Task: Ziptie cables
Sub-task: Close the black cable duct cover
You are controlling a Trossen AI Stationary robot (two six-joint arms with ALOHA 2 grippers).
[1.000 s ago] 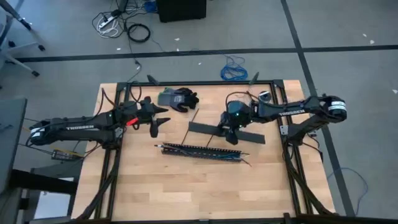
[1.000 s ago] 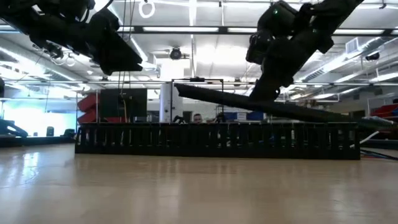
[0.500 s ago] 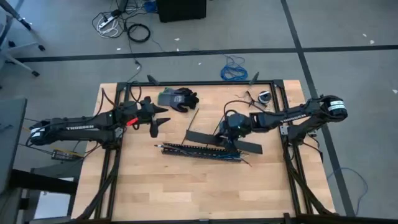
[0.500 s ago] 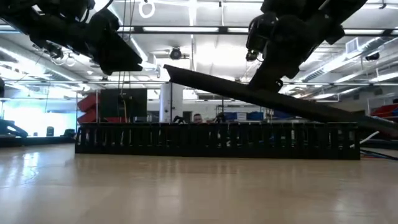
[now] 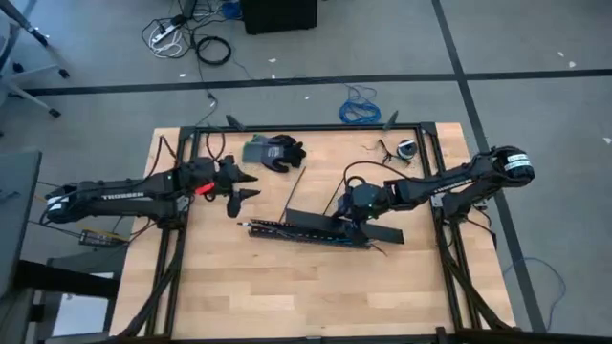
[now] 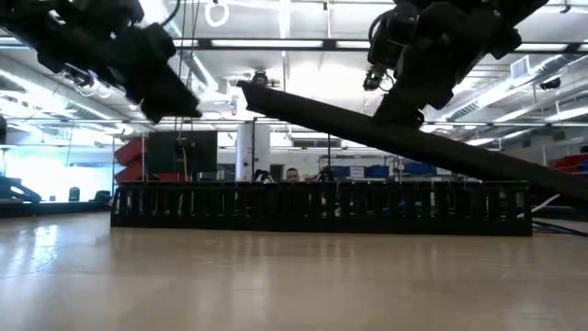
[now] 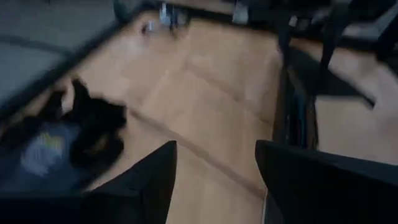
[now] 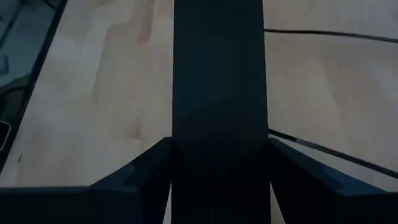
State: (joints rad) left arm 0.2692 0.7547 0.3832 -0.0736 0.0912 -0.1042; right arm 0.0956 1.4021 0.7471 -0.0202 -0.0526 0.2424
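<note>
While the cables (image 5: 375, 247) lie in and beside the slotted duct (image 5: 306, 232) mid-table, right gripper (image 5: 356, 212) clamps the tilted black cover strip (image 5: 342, 225) over it, left gripper (image 5: 241, 186) hangs open near the glove (image 5: 273, 151); a skewed strip could pinch stray wires.

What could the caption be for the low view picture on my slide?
Right end effector holds a long black strip tilted above the slotted black cable tray.

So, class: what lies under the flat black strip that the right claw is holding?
The slotted black duct lies under the tilted strip, which the right claw grips. Whether wires sit inside the duct cannot be seen.
</note>
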